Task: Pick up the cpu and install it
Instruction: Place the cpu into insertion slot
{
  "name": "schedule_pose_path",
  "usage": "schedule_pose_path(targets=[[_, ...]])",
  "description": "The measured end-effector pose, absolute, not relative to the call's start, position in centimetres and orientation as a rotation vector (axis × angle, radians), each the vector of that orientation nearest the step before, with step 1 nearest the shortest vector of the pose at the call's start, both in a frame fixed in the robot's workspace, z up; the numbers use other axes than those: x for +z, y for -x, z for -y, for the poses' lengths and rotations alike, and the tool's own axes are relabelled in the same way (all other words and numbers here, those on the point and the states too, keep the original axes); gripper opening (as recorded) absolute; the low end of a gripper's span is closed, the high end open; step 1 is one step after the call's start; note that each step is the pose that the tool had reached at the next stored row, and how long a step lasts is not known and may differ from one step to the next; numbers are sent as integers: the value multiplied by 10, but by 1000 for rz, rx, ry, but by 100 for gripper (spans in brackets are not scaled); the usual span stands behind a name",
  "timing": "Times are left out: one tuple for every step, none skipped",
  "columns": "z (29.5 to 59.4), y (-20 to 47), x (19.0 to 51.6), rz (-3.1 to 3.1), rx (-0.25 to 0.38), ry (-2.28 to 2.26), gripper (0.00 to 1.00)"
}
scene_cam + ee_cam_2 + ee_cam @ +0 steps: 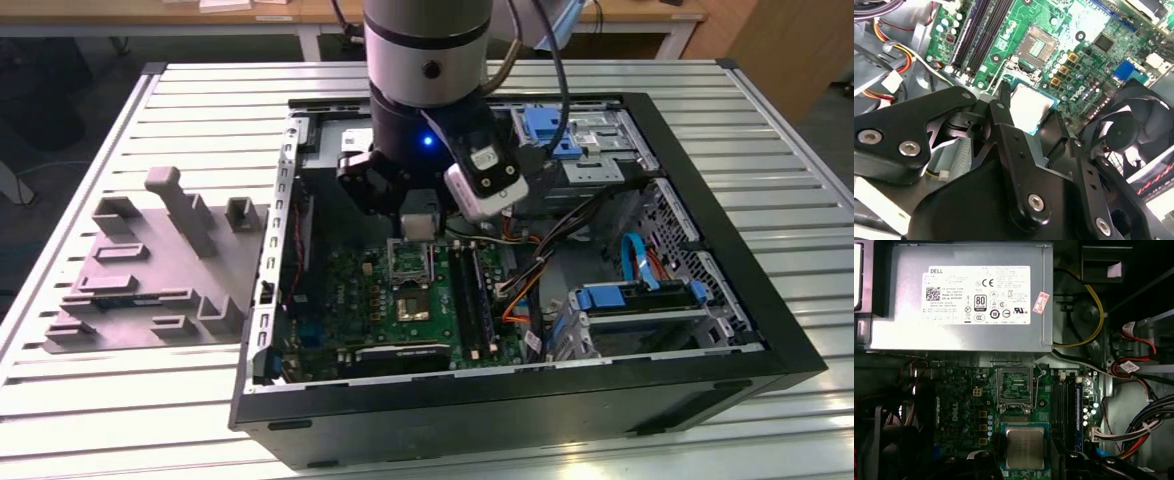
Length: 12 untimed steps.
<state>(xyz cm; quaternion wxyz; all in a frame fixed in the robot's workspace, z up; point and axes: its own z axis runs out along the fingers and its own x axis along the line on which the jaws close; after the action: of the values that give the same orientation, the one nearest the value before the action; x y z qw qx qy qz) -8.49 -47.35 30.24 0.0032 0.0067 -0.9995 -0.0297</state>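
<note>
The cpu, a small square chip with a pale silver top, sits between my gripper's black fingers, which are shut on its edges. In the first wrist view the cpu shows in my gripper just over the green motherboard, next to the silver socket frame. The socket has nothing in it. In the exterior view my gripper hangs inside the open computer case, above the motherboard and its socket.
A big grey metal box with a white label borders the board. Memory slots, a black fan and loose cables crowd the socket. The case walls ring the work area. A grey fixture stands at the exterior view's left.
</note>
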Motion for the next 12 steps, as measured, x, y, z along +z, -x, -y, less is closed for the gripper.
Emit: schedule_pose_path(targets=[[474,85,301,3134,-93,-26,47],[474,85,299,3134,-93,-27,47],[475,85,297,3134,-93,-28,47],[475,85,295,3133,-93,-30,47],[475,85,293,3133,-93,-36,47],[476,85,291,3133,-93,-47,47],[476,85,290,3132,-93,-60,47],[476,85,288,3132,-93,-64,47],[476,85,286,3132,-93,-64,47],[476,85,284,3132,-93,-64,47],[477,85,282,3132,-93,-64,47],[477,85,281,3132,-93,-64,47]])
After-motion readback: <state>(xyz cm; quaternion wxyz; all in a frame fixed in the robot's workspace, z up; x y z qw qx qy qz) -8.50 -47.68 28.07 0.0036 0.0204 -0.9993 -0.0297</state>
